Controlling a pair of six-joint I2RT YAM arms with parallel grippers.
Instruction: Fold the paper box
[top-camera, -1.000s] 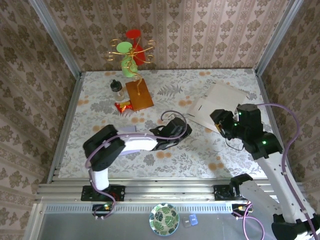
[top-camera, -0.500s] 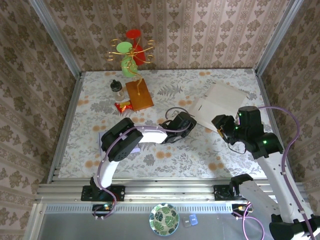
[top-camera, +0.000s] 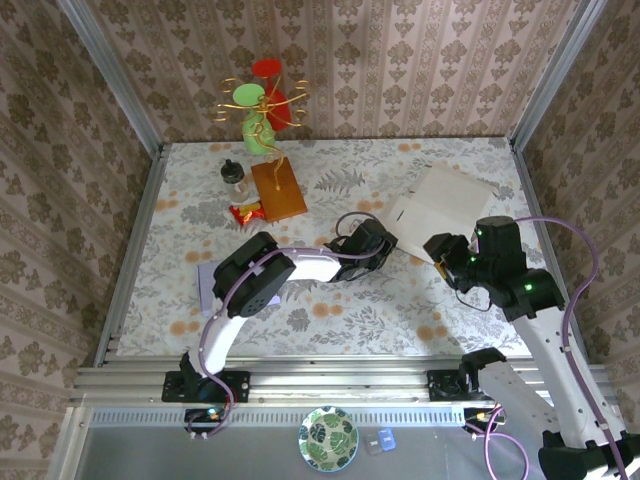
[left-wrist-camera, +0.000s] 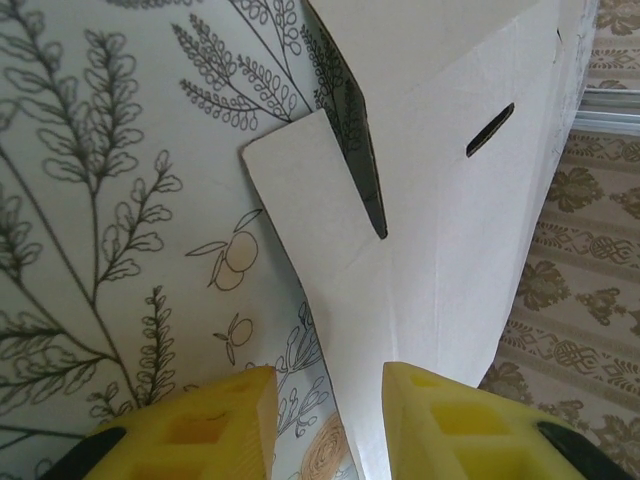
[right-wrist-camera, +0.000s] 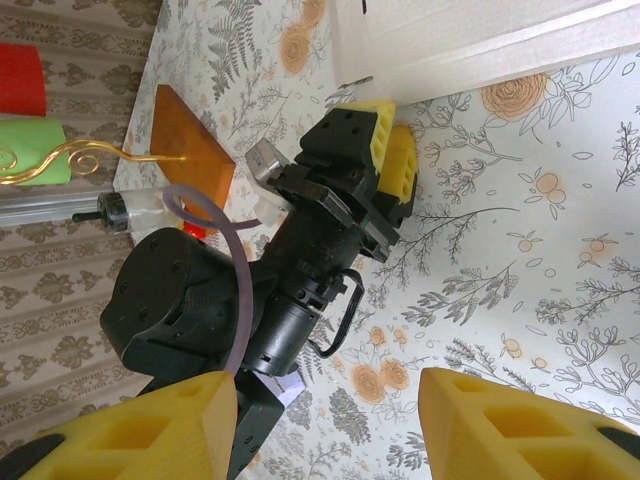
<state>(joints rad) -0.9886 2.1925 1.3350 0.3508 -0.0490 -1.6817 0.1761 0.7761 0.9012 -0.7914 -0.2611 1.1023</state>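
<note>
Bright even light, soft shadows, sharp overhead, wrist foregrounds slightly blurred

No legible txt, labels, brand names or nos. on anything in view. Paper box (left-wrist-camera: 450, 200), just ahead of left claw (left-wrist-camera: 327, 405), is plain white card w/ no print on the faces shown. Red packet (top-camera: 246, 212) on desk (top-camera: 400, 310), well apart from that claw, is too small to read.

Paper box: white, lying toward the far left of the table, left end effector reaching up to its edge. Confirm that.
Wrong side. The paper box lies toward the far right of the table, not the far left; the top external view shows it. The rest holds: it is white, and the left end effector reaches up to its edge.
</note>
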